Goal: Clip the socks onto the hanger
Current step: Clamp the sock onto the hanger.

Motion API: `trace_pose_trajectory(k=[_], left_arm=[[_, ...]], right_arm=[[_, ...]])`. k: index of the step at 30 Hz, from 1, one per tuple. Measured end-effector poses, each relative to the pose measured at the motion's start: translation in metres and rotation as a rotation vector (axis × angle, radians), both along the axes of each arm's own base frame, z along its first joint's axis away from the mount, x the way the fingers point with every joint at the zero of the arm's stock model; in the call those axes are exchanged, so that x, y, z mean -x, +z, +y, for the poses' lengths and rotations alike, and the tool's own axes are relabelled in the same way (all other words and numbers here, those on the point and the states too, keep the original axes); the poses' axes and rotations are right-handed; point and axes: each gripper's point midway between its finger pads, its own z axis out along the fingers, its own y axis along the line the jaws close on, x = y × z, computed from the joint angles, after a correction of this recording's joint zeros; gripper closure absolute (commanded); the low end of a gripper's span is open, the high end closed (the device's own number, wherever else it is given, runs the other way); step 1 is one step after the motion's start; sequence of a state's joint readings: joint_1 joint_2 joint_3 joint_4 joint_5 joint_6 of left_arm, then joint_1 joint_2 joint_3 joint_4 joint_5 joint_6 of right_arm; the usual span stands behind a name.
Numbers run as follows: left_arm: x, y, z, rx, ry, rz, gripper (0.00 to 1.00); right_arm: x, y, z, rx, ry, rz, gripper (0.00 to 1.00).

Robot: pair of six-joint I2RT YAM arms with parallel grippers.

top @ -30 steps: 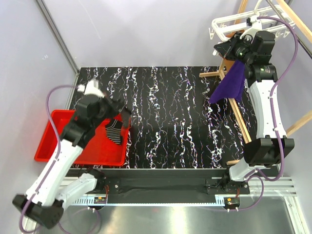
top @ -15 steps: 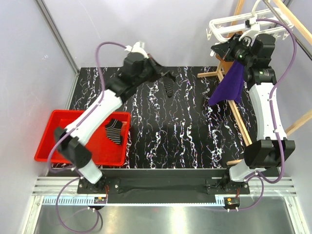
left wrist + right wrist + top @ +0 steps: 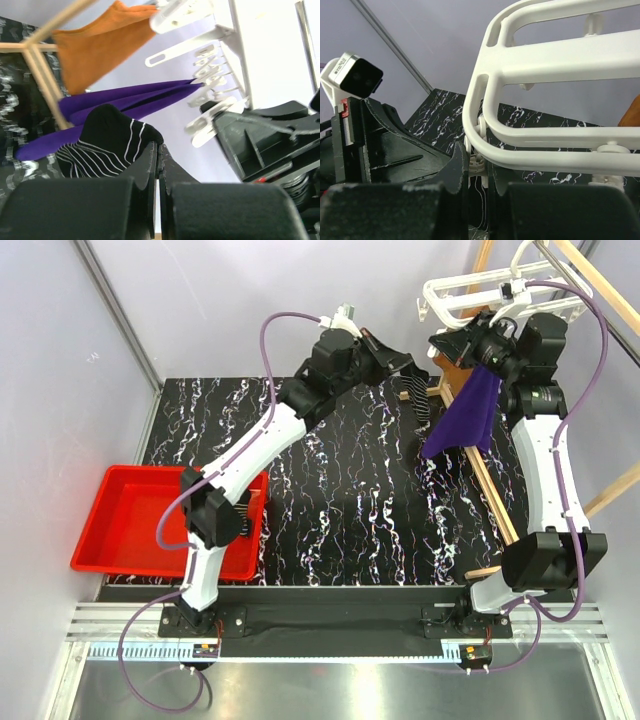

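Observation:
My left gripper (image 3: 406, 367) is shut on a black sock with thin white stripes (image 3: 421, 400), which dangles high above the table just left of the hanger. In the left wrist view the sock (image 3: 107, 145) is pinched at its edge between my closed fingers (image 3: 150, 165), with dangling white clips (image 3: 210, 75) close ahead. The white plastic hanger (image 3: 470, 285) hangs at the top right. My right gripper (image 3: 441, 344) is shut on one hanger clip (image 3: 483, 162) under the frame (image 3: 545, 55). A second sock (image 3: 250, 512) shows partly behind my left arm in the red tray.
A red tray (image 3: 120, 530) sits at the table's left front. A purple cloth (image 3: 462, 415) and an orange cloth (image 3: 100, 45) hang from the hanger's clips along the right side. Grey walls close in behind and left.
My left arm has swung from over the red tray up and right to the hanger, carrying one sock. The right gripper has stayed at the hanger's clips.

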State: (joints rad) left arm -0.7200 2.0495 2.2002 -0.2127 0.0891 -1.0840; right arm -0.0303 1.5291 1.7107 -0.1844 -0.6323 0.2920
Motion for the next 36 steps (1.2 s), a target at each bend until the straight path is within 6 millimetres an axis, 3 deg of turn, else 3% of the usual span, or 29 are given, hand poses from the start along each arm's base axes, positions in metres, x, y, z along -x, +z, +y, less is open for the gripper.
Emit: trace_pose_trajectory(k=[8, 20, 36], left_arm=[[-0.009, 0.004, -0.017, 0.1, -0.006, 0.025, 1.0], [-0.008, 0.028, -0.02, 0.208, -0.009, 0.035, 1.0], [-0.011, 0.032, -0.026, 0.289, -0.016, 0.075, 1.0]], right_arm=[[0.002, -0.004, 0.004, 0.001, 0.029, -0.013, 1.0], [0.003, -0.003, 0.007, 0.004, 0.051, -0.029, 1.0], [0.003, -0.006, 0.008, 0.011, 0.064, -0.038, 1.0]])
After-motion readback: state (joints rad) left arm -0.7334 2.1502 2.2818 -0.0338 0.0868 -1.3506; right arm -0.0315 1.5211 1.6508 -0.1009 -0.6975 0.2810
